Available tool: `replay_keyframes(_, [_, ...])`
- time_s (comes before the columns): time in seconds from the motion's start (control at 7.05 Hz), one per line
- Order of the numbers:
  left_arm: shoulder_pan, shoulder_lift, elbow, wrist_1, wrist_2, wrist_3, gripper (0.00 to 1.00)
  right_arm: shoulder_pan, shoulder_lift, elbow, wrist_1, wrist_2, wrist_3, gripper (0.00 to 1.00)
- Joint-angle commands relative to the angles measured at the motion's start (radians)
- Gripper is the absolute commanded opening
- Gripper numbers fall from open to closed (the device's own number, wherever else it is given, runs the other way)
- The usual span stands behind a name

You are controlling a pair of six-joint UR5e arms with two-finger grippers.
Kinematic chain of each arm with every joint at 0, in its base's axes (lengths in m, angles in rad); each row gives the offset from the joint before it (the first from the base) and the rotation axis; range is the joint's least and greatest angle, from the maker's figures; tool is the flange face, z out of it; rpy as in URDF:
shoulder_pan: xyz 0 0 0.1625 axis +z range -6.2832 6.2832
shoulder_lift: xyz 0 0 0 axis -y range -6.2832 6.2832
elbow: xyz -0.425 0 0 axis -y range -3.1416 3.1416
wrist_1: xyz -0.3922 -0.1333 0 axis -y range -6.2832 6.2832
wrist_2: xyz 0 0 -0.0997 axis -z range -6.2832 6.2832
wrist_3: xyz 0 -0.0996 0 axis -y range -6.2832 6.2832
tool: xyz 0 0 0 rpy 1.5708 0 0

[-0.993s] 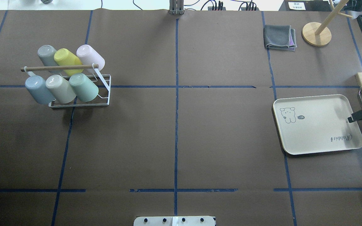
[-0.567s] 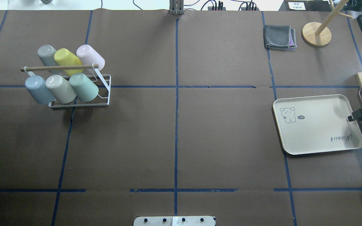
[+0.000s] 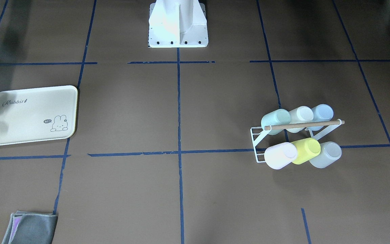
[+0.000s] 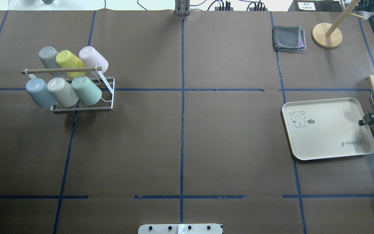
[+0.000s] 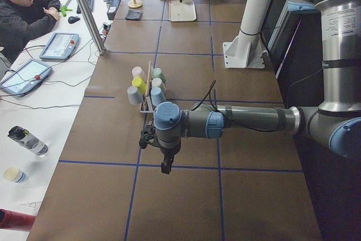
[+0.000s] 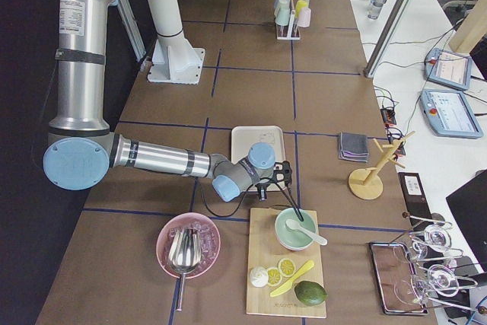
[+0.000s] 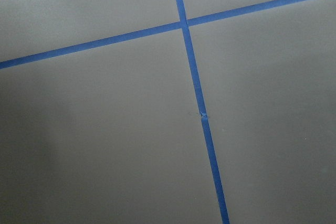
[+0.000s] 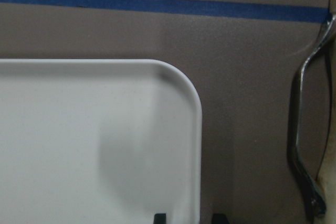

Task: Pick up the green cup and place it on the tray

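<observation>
The green cup lies tilted on the near right peg of a white wire rack at the table's left; it also shows in the front view. The cream tray with "Rabbit" script lies flat at the right and holds nothing. My right gripper hovers over the tray's right rim, far from the cup. In the right wrist view its fingertips stand a little apart, one on each side of the rim, holding nothing. My left gripper shows only in the left side view, pointing down near the rack; I cannot tell whether it is open.
Grey, yellow, pink, blue and beige cups share the rack. A folded grey cloth and a wooden stand sit at the far right. A cutting board with a bowl, and a pink bowl, lie just beyond the tray. An operator sits alongside.
My right gripper has shifted very slightly at the tray's right rim. The tray, rack and cups have not moved.
</observation>
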Motion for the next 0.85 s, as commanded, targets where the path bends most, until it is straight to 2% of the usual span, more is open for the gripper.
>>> replay_keyframes(0.0, [0.0,0.0,0.0,0.0,0.0,0.0,1.0,-0.001,0.001,0.005,0.0,0.001,-0.005,0.02])
replay_keyframes(0.43, [0.0,0.0,0.0,0.0,0.0,0.0,1.0,0.0,0.001,0.028,0.0,0.013,-0.007,0.0])
replay_keyframes(0.71, [0.0,0.0,0.0,0.0,0.0,0.0,1.0,0.002,0.002,0.095,-0.015,0.096,0.012,0.0])
